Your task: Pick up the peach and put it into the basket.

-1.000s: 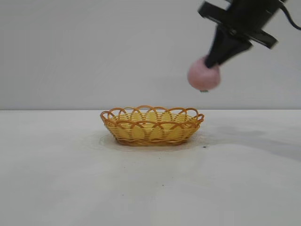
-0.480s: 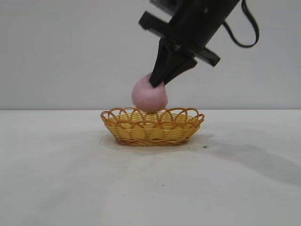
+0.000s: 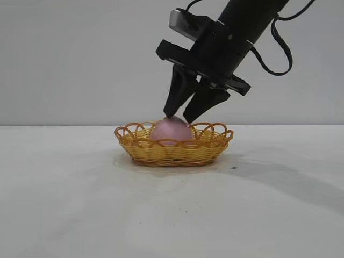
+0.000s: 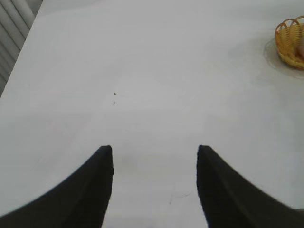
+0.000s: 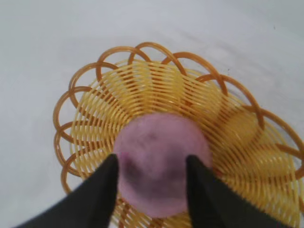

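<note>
The pale pink peach [image 3: 171, 131] lies inside the yellow-tan wicker basket [image 3: 161, 153] at the middle of the white table. My right gripper [image 3: 180, 116] hangs just above the peach, tilted, with its fingers spread apart. In the right wrist view the peach [image 5: 164, 142] rests on the basket's woven floor [image 5: 156, 90], and the two dark fingers of the right gripper [image 5: 152, 161] stand on either side of it. My left gripper [image 4: 154, 152] is open and empty over bare table, far from the basket [image 4: 290, 40].
A small dark speck [image 3: 233, 167] lies on the table just right of the basket. In the left wrist view the table's edge and a slatted surface [image 4: 14, 28] show at one corner.
My right gripper carried the peach leftward and down from high at the right to the basket. The peach now sits in the basket and the fingers have spread open.
</note>
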Tool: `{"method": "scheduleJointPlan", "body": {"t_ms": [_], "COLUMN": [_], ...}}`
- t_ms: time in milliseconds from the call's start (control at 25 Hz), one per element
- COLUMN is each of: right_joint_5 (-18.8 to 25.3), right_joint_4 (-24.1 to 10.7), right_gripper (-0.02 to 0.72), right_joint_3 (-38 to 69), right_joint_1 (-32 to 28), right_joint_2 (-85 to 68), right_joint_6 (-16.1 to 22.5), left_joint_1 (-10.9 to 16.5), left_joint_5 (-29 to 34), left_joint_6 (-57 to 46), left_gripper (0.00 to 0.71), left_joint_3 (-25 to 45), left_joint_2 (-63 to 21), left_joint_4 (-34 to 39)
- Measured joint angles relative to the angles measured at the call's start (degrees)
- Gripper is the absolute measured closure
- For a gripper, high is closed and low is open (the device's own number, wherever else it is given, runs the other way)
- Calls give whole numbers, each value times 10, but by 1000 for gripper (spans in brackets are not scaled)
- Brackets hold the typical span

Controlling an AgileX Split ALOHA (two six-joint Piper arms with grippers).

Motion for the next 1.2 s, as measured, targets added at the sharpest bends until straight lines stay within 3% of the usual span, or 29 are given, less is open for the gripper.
{"method": "scheduleJointPlan", "body": {"t_ms": [240, 360, 520, 680, 800, 840, 920, 1120, 1200], "right_joint_5": [7, 5, 13, 26, 18, 12, -2, -67, -64], "right_joint_4": [-35, -69, -143, -184, -187, -186, -169, -105, -95], "right_gripper": [316, 316, 316, 316, 316, 360, 363, 363, 363], "right_joint_3": [-1, 6, 45, 85, 115, 132, 177, 336, 376], "right_joint_1": [-17, -51, -124, -209, -269, -288, -318, -338, -338], "right_joint_2": [-44, -64, -78, -105, -146, -164, -206, -375, -448], "right_joint_6": [18, 55, 132, 163, 173, 173, 170, 100, 81], "left_joint_1": [0, 0, 0, 0, 0, 0, 0, 0, 0], "left_joint_5": [0, 0, 0, 0, 0, 0, 0, 0, 0], "left_joint_6": [0, 0, 0, 0, 0, 0, 0, 0, 0], "left_gripper": [367, 367, 367, 367, 367, 367, 367, 367, 367], "left_joint_3": [0, 0, 0, 0, 0, 0, 0, 0, 0], "left_joint_2": [0, 0, 0, 0, 0, 0, 0, 0, 0], "left_joint_4": [0, 0, 0, 0, 0, 0, 0, 0, 0]}}
